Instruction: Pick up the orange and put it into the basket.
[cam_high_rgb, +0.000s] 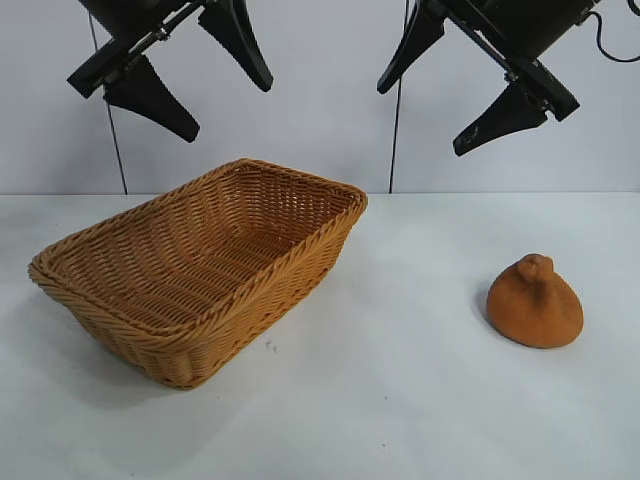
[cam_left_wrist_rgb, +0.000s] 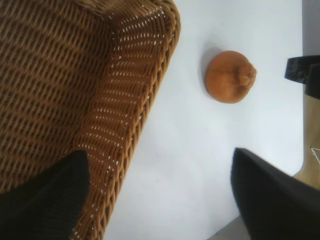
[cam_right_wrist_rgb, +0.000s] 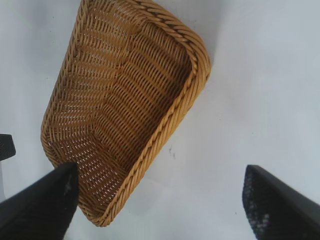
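The orange (cam_high_rgb: 535, 303) is found resting on the white table (cam_high_rgb: 400, 400), well apart from the basket (cam_high_rgb: 130, 320) on the side of the basket's far short end, with bare table between the two. It sits upright on its broad base, its small knob turned upward, and nothing is touching it. The basket is seen to be empty, its braided rim unobstructed.

Both arms are held high above the table. The left gripper (cam_high_rgb: 170, 70) is poised above the basket, nearer its far end; its jaws are spread wide and nothing is held between them. The right gripper (cam_high_rgb: 465, 85) is suspended above the stretch of table between the basket and the orange, its jaws likewise spread wide and empty.

The step in hand is judged to be the very start of the task: the orange has not yet been approached, let alone grasped. For the next move, the right gripper, being the nearer to the fruit, would have to be carried farther away from the basket and lowered until the open jaws straddle the dome, then closed around its widest part, since the sloping sides may let it slip.

No brand, label or writing can be made out on the basket, the orange or the grippers.
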